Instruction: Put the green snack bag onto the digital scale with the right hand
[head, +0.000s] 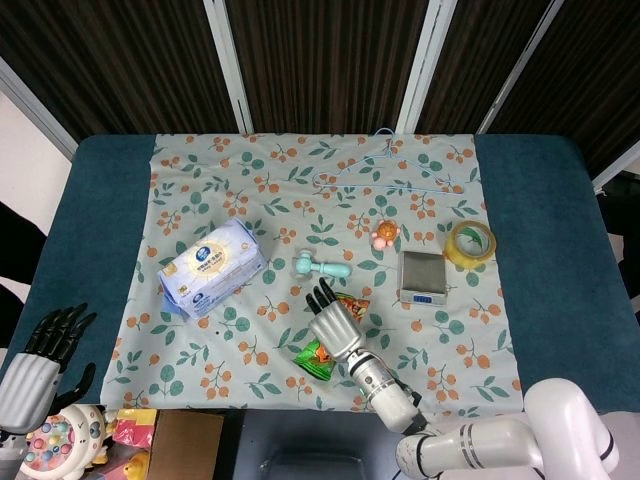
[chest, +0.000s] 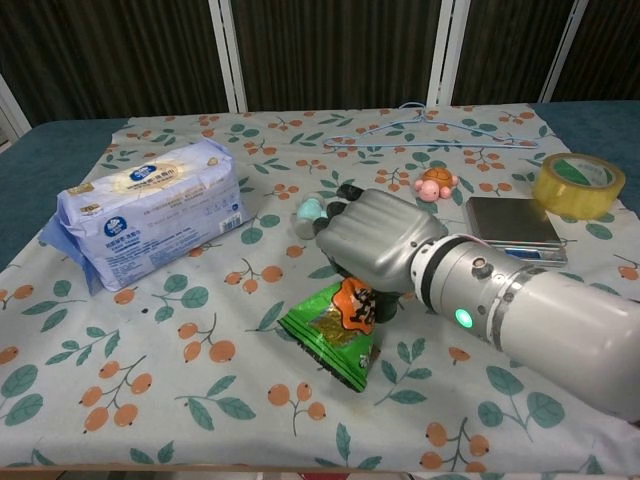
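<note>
The green snack bag (chest: 334, 331) lies on the floral cloth near the front edge, its orange-printed upper end tilted up. My right hand (chest: 375, 244) is down over that upper end and grips it, fingers curled across the top and the thumb below. In the head view the right hand (head: 335, 325) hides most of the bag (head: 314, 358). The digital scale (chest: 512, 221) stands to the right of the hand, apart from it, with nothing on its plate (head: 422, 275). My left hand (head: 40, 364) hangs open off the table's front left corner.
Close behind the right hand lies a teal massager (chest: 311, 212). A pink toy turtle (chest: 435, 183) and a yellow tape roll (chest: 578, 183) flank the scale. At the left sits a blue tissue pack (chest: 150, 208), and a wire hanger (chest: 430, 125) lies at the back.
</note>
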